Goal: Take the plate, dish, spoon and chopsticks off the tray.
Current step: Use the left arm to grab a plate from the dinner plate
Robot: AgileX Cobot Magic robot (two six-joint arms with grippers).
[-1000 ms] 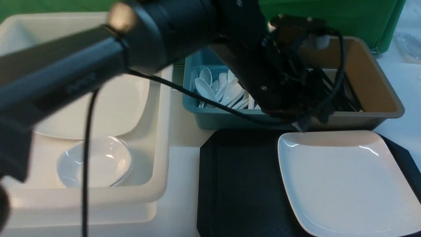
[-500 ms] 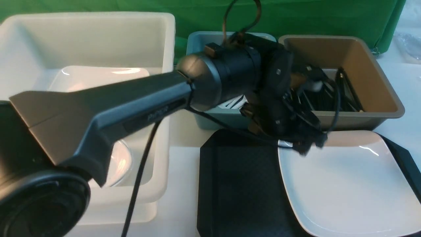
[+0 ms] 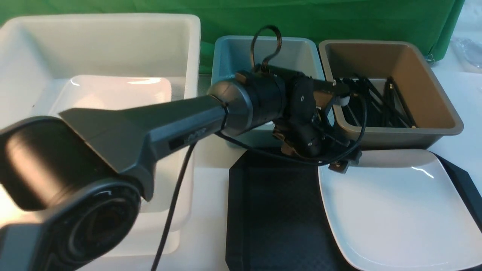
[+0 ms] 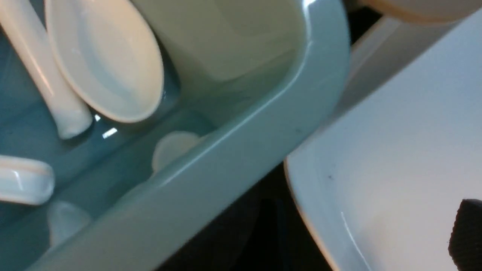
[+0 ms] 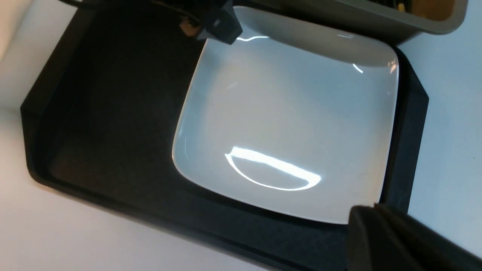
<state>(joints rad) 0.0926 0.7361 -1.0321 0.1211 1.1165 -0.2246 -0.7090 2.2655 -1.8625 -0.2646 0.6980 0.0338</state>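
Observation:
The large white plate (image 3: 395, 210) lies on the right half of the black tray (image 3: 271, 210); both also show in the right wrist view, the plate (image 5: 290, 120) on the tray (image 5: 113, 113). My left gripper (image 3: 344, 162) hangs open and empty just over the plate's far left corner, one fingertip (image 4: 469, 233) above the plate (image 4: 395, 150). My right gripper (image 5: 374, 218) is shut and empty above the plate's near right corner. White spoons (image 4: 105, 67) lie in the blue tub (image 3: 263, 52). Black chopsticks (image 3: 380, 105) lie in the brown tub (image 3: 425, 75). No dish shows.
A big white tub (image 3: 113, 45) stands at the left with another white plate (image 3: 113, 94) in it. My left arm (image 3: 169, 120) crosses over it and hides its near part. A green backdrop (image 3: 339, 15) stands behind the tubs.
My left arm has pulled back from over the brown tub and come down. Its gripper now hangs at the plate's far left corner. The plate has not moved.

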